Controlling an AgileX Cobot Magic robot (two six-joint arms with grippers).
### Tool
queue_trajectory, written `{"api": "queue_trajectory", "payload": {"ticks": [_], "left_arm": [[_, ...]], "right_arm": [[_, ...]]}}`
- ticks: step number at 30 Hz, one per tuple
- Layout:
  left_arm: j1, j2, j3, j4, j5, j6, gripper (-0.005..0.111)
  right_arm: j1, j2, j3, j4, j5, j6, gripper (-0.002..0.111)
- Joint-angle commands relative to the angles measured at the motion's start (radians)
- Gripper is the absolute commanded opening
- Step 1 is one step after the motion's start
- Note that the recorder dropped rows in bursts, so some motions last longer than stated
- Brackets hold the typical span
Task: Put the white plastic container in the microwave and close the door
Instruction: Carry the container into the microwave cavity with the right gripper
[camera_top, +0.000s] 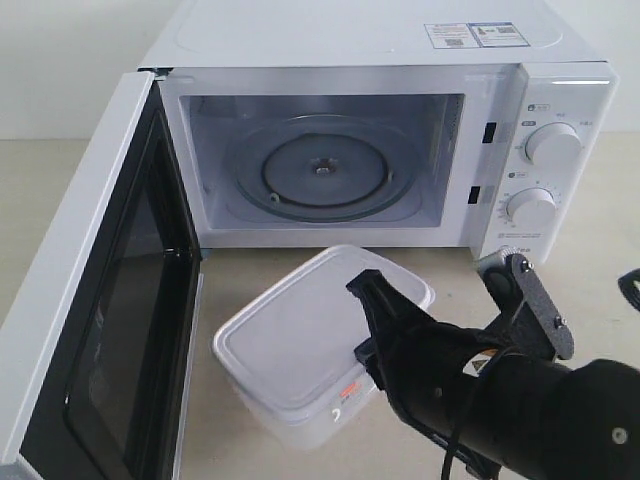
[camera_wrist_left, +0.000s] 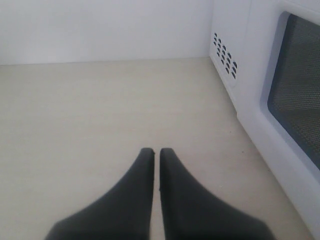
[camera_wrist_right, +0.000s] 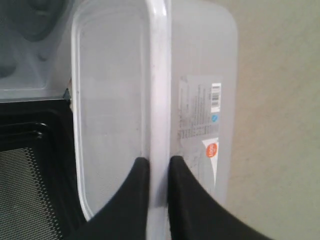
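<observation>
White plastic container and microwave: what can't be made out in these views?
- Contents of the white plastic container: cloudy lid and walls, exterior and right wrist views.
- The middle of its near right side: exterior view, behind the right fingers.
- Label text: right wrist view, too small and blurred.
- Door handle: exterior view shows only the inner face.

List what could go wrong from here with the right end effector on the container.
1. The right end effector pinches only the rim of the container, on one side. On lifting, the box may tilt or slip free.
2. The open door stands close beside the container, so a sideways swing could knock it.
</observation>
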Motion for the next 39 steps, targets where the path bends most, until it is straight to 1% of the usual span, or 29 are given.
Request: {"api": "queue_trajectory", "payload": {"ticks": [1, 7, 14, 21, 28, 31, 39], "left_arm": [[-0.005, -0.003, 0.003, 0.001, -0.001, 0.007, 0.004], [-0.005, -0.003, 0.003, 0.001, -0.001, 0.007, 0.004], [-0.005, -0.003, 0.003, 0.001, -0.001, 0.007, 0.004], [-0.005, -0.003, 0.003, 0.001, -0.001, 0.007, 0.004], [-0.005, -0.003, 0.003, 0.001, -0.001, 0.007, 0.004], [-0.005, -0.003, 0.003, 0.001, -0.001, 0.007, 0.004], [-0.005, -0.003, 0.003, 0.001, -0.001, 0.007, 0.004]], "right_arm": [[-0.005, -0.054, -0.001, 0.007, -0.027, -0.047, 0.000], [-0.005, -0.081, -0.001, -0.002, -0.049, -0.056, 0.000], [-0.005, -0.088, -0.001, -0.023, -0.178, -0.016, 0.000], [-0.012, -0.043, -0.003, -0.068, -0.254, 0.088, 0.000], [-0.012, 0.042, -0.021, -0.171, -0.297, 0.258, 0.000], [-0.012, 0.062, -0.047, -0.189, -0.309, 0.280, 0.000], [-0.076, 0.106, -0.132, -0.214, -0.299, 0.277, 0.000]]}}
